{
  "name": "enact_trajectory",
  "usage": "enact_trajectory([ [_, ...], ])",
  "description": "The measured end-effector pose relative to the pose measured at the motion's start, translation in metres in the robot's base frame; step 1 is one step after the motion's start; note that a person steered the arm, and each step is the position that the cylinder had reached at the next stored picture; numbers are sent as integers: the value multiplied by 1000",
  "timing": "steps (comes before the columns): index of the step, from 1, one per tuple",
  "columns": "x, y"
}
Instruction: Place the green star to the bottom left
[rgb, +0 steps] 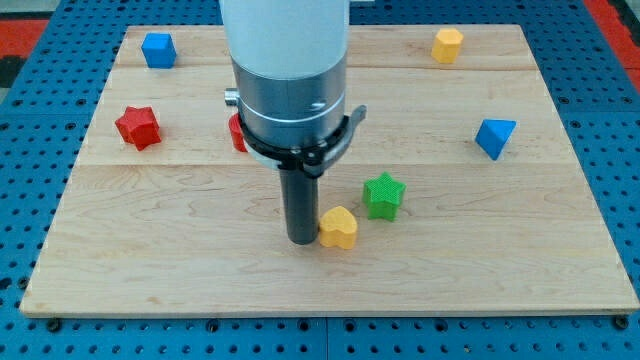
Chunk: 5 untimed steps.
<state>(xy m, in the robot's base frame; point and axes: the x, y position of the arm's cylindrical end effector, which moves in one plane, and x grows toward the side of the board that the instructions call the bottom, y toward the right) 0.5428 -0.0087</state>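
The green star (383, 195) lies on the wooden board (150, 270), right of the middle. A yellow heart-shaped block (339, 228) lies just to the star's lower left, close to it. My tip (303, 240) stands on the board right against the left side of the yellow heart, and to the lower left of the green star. The arm's white and metal body hides the board's upper middle.
A red star (138, 127) lies at the left. A red block (237, 132) is partly hidden behind the arm. A blue cube (158, 49) lies at the top left, a yellow block (447, 45) at the top right, a blue triangular block (494, 136) at the right.
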Motion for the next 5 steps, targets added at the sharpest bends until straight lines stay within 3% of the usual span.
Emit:
enact_trajectory([
  [1, -7, 58],
  [2, -22, 45],
  [3, -22, 114],
  [5, -34, 169],
])
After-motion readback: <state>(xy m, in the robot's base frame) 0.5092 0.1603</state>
